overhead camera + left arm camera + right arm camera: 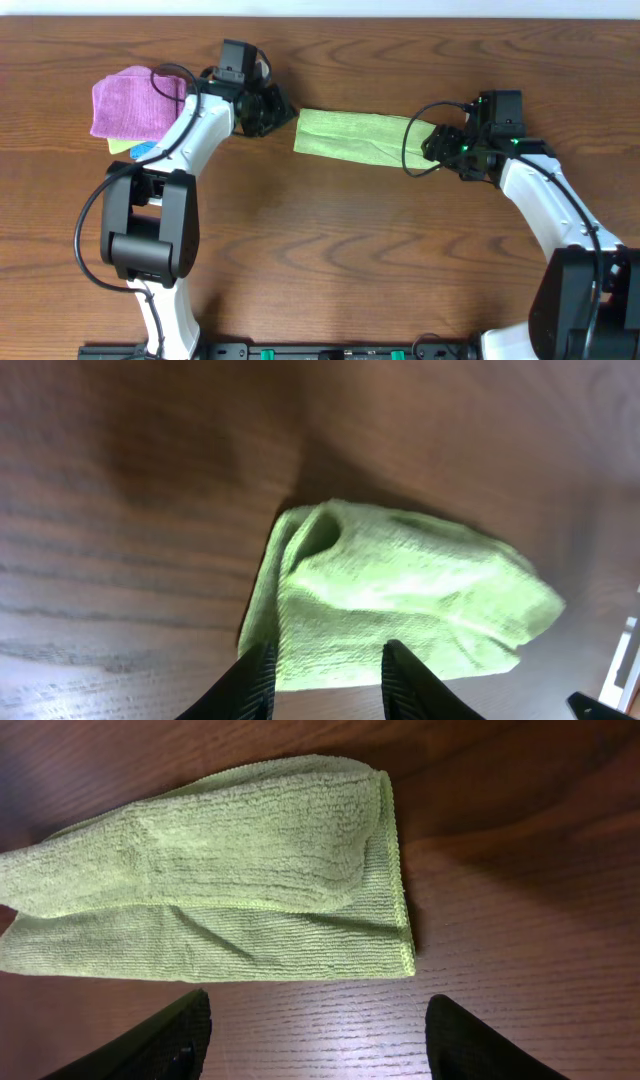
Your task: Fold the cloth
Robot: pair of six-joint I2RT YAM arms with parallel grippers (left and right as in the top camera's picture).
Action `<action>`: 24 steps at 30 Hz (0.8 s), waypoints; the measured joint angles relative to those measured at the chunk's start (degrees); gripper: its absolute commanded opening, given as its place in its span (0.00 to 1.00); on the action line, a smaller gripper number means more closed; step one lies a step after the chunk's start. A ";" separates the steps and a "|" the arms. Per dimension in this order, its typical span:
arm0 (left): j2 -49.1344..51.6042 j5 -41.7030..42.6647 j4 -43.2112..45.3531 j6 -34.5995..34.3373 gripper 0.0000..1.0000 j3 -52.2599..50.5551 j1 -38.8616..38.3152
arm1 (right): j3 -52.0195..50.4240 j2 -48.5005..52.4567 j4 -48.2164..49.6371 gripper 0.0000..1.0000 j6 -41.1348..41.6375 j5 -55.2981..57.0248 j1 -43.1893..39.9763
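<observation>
white left arm (pixel 195 125) stretched forward, left jaws slightly parted, white right arm (pixel 545 195) bent inward, right jaws wide apart

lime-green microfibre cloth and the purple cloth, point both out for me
lime-green microfibre cloth (pixel 355 137), overhead view, middle of the folded strip
purple crumpled cloth (pixel 125 100), overhead view, centre of its bunched top

The table (pixel 330 240) is seen to be brown wood-grain, smooth, with a soft sheen. The cloth (pixel 350 135) is made of lime-green microfibre, matt, with a fine ribbed pile and a stitched hem. The purple cloth (pixel 130 100) is shown as a similar soft, matt fabric. The arm shells (pixel 200 125) are finished in smooth, slightly glossy white plastic. The fingers (pixel 160 1040) of the right hand (pixel 318 1010) are formed of black, dull-finished plastic.
</observation>
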 measured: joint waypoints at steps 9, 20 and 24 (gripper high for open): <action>0.00 -1.31 2.32 0.98 0.14 1.57 -3.15 | 0.00 0.00 -0.61 0.68 2.73 -0.07 0.00; 0.72 -10.49 6.93 1.18 0.06 1.68 -8.20 | 0.00 0.00 -2.60 0.74 10.05 -1.01 0.00; 3.93 -11.89 8.07 1.11 0.06 1.86 -8.07 | 0.00 0.00 -3.72 0.76 11.02 -1.33 0.00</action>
